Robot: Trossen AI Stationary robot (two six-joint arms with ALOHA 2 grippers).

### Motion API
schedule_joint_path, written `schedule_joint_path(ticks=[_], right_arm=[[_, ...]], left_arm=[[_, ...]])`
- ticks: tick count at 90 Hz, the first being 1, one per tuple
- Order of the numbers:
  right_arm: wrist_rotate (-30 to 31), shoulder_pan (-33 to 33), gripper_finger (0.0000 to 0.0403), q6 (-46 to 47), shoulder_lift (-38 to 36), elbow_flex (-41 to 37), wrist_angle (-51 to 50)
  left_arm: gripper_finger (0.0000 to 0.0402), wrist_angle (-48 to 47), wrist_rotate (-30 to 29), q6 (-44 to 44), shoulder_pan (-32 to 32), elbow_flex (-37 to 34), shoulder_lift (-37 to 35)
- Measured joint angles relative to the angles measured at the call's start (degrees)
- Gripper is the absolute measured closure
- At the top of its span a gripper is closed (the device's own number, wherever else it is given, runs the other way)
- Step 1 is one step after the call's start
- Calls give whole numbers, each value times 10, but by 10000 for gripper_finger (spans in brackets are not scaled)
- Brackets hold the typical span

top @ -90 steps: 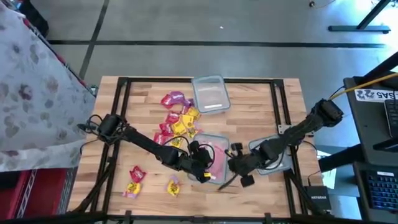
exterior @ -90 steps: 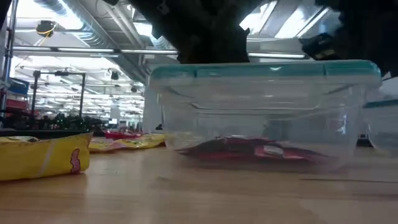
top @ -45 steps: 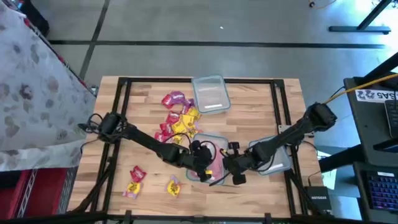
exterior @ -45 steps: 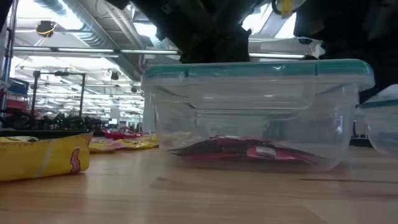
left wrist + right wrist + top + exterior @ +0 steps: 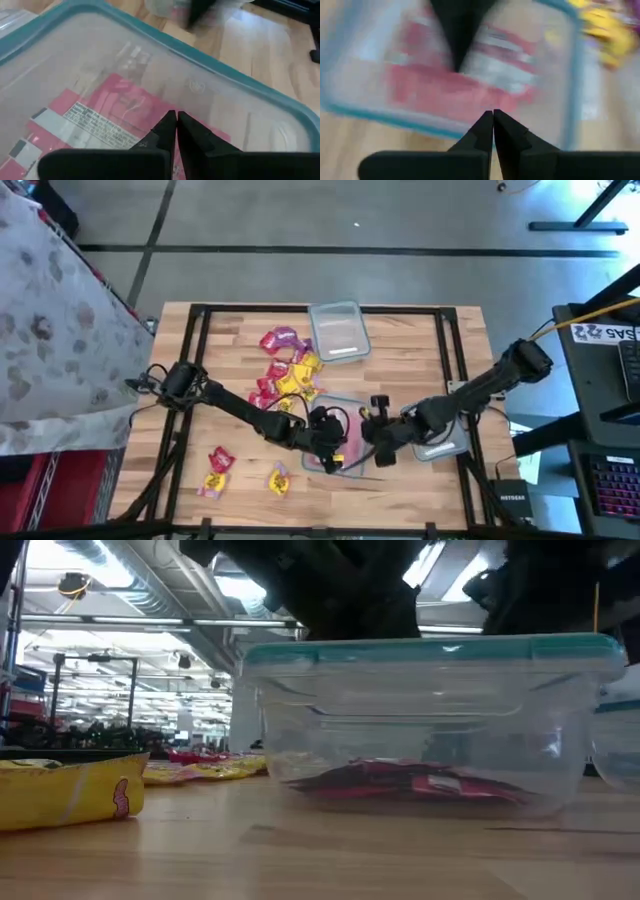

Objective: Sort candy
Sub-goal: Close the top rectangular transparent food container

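Above the lidded clear tub (image 5: 335, 442) at the near middle of the wooden surface (image 5: 400, 350), we see both hands poised over its teal-rimmed lid (image 5: 210, 65). We find the left hand (image 5: 176, 120) with its fingers pressed together and holding nothing, its tips over the lid's near part; whether they touch the lid we cannot tell. We find the right hand (image 5: 493, 116) likewise narrowed to a closed pair and empty, at the tub's right edge. Through the clear lid we note red candy packets (image 5: 107, 117) lying flat on the tub's floor; the low view shows the same red packets (image 5: 405, 782) resting at the bottom behind the clear wall.

We mark a loose heap of candy (image 5: 285, 370), red, yellow and magenta, on the surface to the far left of the tub, just beside it. Three further packets (image 5: 216, 470) lie apart near the left front edge. A yellow packet (image 5: 65, 790) fills the left foreground of the low view. We note a second clear tub (image 5: 338, 330) at the far middle, well apart from the hands, and a third clear container (image 5: 440, 435) beneath the right arm, just right of the lidded tub.
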Motion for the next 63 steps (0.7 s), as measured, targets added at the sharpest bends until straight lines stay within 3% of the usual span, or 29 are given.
schedule_joint_path(ticks=[37,51,63], right_arm=[[10,-151,403,33,4,-75,-3],[-68,-155,403,28,4,-108,44],[-170,-124,403,17,4,-109,69]], left_arm=[[401,4,-4,0,-5,0,1],[402,3,-8,3,-6,0,1],[402,-4,-10,12,-8,0,1]])
